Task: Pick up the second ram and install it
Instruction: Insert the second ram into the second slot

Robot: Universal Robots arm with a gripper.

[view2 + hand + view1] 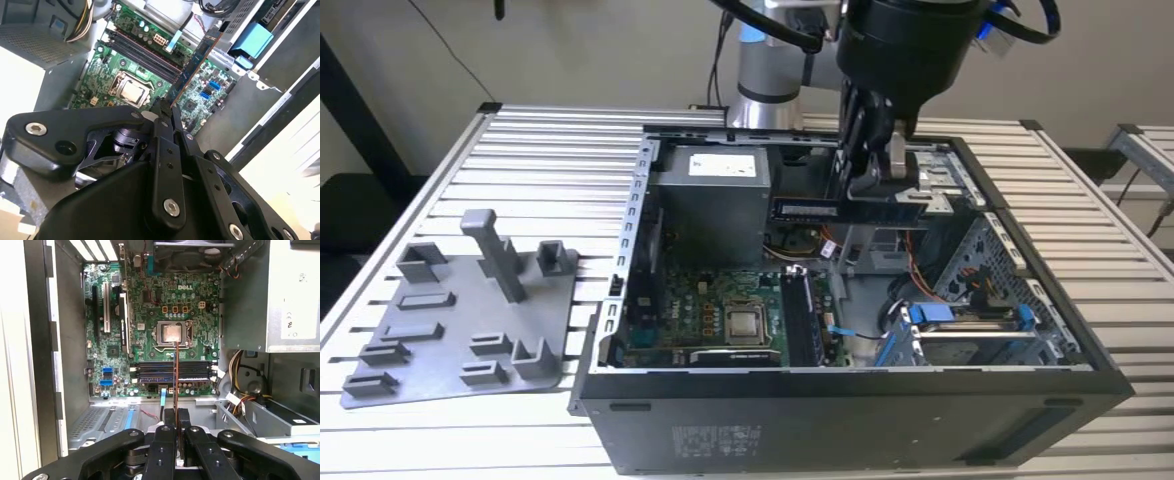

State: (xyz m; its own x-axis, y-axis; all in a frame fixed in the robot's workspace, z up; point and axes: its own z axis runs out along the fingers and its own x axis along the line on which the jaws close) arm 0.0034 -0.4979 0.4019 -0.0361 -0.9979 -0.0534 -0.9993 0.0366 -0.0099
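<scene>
Exterior view: gripper (879, 193) hangs over the open computer case (854, 425), fingers pinching the second ram (827, 210) level. First wrist view: second ram edge-on, apart from the memory slots (150, 371).

Black screw-studded tool (176, 416), silver arm (767, 78)

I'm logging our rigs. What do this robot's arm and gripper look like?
The arm is a silver-grey tube with a blue joint cap, ending in a black cylindrical wrist with black cables looping off. The gripper is black, with jointed link fingers and silver screws.
</scene>
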